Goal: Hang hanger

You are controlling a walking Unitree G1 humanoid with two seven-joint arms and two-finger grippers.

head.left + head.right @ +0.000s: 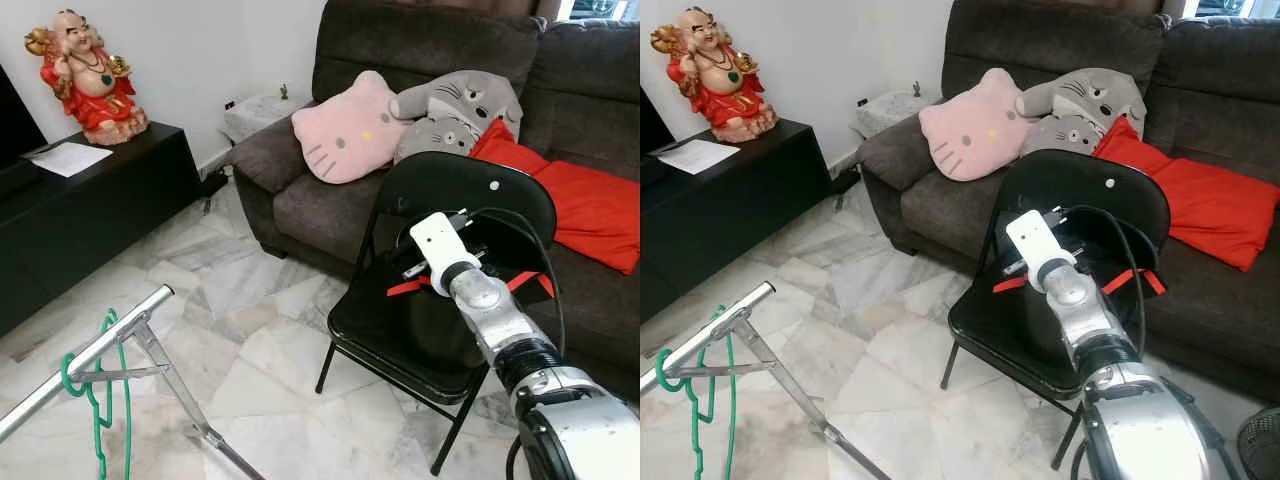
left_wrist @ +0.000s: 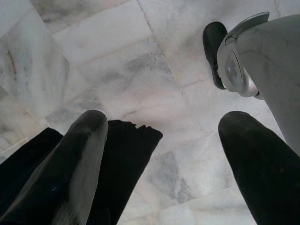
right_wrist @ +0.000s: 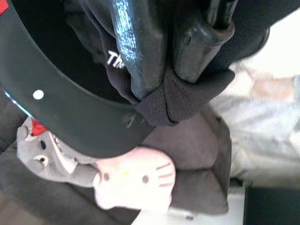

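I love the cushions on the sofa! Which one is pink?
The cat-face cushion with the yellow nose and whiskers, leaning at the sofa's left end. The plush cushion beside it is grey, and the cushion farther right is red.

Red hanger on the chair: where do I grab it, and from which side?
Probably near the middle, from above and the chair's front: the red hanger lies across the seat of the black chair, ends poking out of the black garment the right claw pinches, and the backrest blocks the rear.
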